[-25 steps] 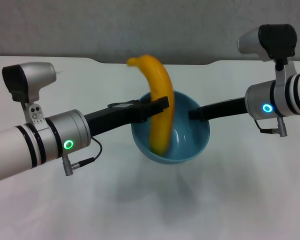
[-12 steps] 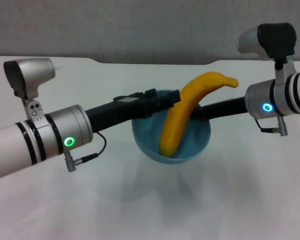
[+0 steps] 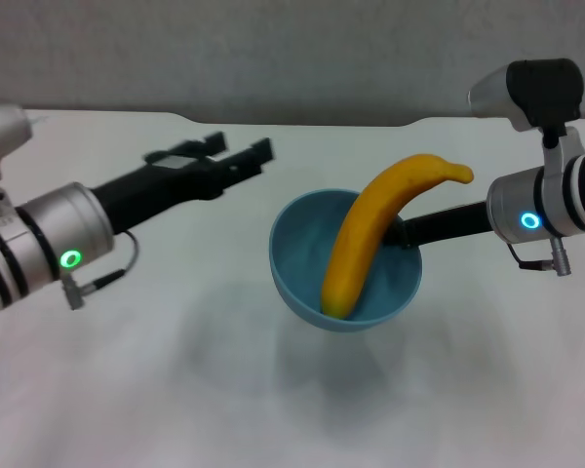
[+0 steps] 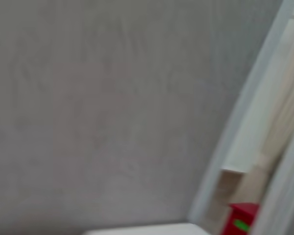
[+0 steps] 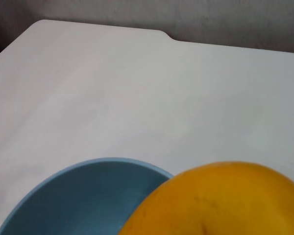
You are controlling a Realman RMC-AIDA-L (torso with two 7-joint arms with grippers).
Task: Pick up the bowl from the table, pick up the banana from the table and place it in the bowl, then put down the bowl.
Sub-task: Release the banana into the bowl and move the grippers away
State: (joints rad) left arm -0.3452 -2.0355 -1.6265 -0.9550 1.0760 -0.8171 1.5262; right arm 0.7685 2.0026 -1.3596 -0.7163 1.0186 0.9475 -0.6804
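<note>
The light-blue bowl (image 3: 302, 265) hangs a little above the white table (image 3: 156, 390), with its shadow below it. My right gripper (image 3: 402, 232) is shut on the bowl's right rim. The orange-yellow banana (image 3: 366, 234) stands in the bowl, its lower end on the bottom and its upper end leaning out over the right rim. My left gripper (image 3: 239, 156) is open and empty, up and to the left of the bowl, clear of it. The right wrist view shows the bowl's rim (image 5: 78, 196) and the banana (image 5: 225, 200) close up.
The table's far edge has a shallow notch (image 3: 302, 122) in front of a grey wall. The left wrist view shows mostly the grey wall and a red object (image 4: 240, 220) at the side.
My left gripper let go of the banana and drew back to the left, away from the bowl. The banana tipped from upright to leaning right in the bowl. The bowl shifted slightly right.
</note>
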